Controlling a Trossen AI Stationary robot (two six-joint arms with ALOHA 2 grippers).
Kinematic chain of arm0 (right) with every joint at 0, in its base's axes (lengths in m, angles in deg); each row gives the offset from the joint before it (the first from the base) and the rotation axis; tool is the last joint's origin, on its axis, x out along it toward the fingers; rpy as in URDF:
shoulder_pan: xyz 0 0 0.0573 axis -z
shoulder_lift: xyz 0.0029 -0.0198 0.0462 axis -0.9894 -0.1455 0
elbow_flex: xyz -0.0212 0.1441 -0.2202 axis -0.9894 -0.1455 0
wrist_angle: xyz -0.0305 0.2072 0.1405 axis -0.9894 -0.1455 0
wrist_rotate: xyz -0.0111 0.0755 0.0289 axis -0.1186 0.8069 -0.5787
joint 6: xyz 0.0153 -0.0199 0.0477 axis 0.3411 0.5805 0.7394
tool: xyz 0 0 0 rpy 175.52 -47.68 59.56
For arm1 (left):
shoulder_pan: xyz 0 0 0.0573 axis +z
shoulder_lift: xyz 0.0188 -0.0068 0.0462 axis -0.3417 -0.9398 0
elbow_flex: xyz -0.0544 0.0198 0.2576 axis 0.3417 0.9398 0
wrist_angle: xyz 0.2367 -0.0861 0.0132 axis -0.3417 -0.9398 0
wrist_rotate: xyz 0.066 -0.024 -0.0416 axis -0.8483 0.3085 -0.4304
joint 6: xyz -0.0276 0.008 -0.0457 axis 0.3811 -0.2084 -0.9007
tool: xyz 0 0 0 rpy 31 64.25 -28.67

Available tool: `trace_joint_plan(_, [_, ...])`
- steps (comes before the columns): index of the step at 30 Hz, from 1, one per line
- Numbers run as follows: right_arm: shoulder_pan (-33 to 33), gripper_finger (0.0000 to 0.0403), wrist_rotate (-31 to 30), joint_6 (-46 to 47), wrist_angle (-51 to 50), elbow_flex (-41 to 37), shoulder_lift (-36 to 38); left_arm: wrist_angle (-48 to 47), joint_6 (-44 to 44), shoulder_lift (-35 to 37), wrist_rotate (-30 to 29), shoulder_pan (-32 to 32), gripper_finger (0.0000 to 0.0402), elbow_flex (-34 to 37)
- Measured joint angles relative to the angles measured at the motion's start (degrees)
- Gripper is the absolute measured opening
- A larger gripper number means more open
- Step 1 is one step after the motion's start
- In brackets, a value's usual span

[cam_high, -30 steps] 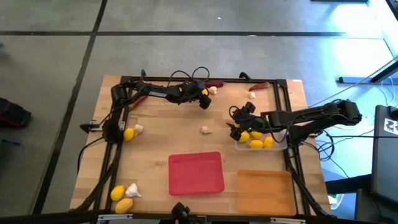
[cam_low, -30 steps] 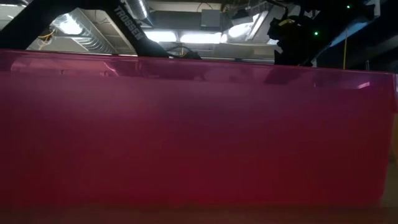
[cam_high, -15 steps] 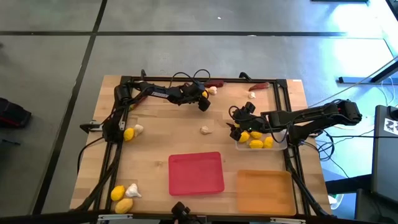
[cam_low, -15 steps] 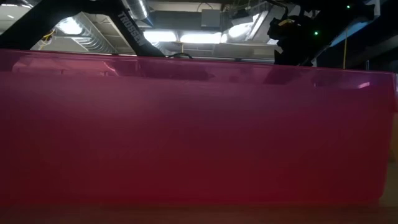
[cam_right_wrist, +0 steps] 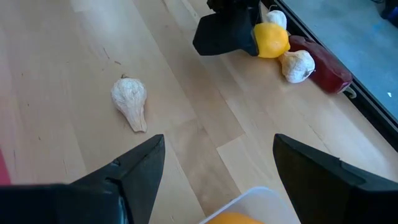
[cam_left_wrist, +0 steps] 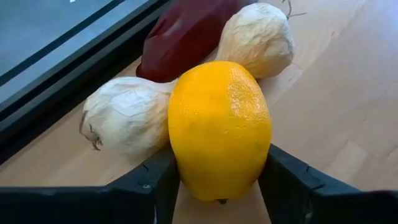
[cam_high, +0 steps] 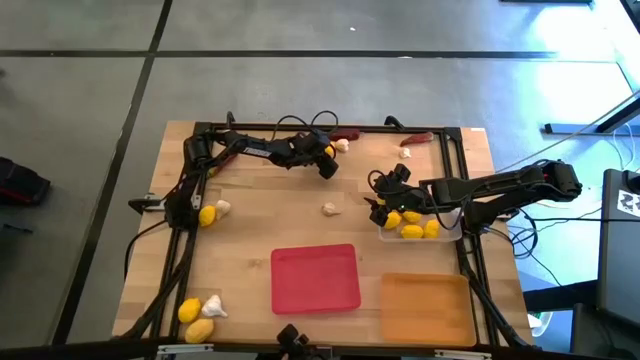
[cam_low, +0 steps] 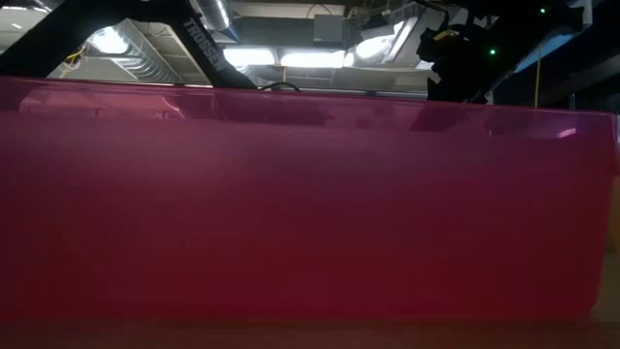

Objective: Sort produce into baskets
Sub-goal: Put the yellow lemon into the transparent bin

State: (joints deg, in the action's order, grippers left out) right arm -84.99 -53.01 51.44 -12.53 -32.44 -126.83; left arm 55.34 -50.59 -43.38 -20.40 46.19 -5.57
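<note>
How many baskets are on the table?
3. The red tray lies at the table's near middle, the orange tray sits beside it toward the right arm's side, and the clear tray is just beyond the orange one. None seems hidden.

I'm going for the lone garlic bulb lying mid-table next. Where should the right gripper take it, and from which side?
Take the garlic bulb across its fat rounded body, not the tapered tip, coming down from above. It lies on its side on bare table with open wood all around, so the open right gripper could probably straddle its width.
</note>
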Motion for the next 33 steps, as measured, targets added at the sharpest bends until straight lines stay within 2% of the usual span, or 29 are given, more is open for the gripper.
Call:
trace_joint_plan(19, [0.0, 0.0294, 0.0, 0.0, -0.4, 0.0, 0.0, -1.8, 4.1, 6.8, -0.3, -4.2, 0.0180, 0.0])
trace_joint_plan(33, [0.0, 0.0294, 0.6, 0.0, -1.8, 0.0, 0.0, -4.5, 6.4, 14.2, -0.4, -10.9, 0.0180, 0.4])
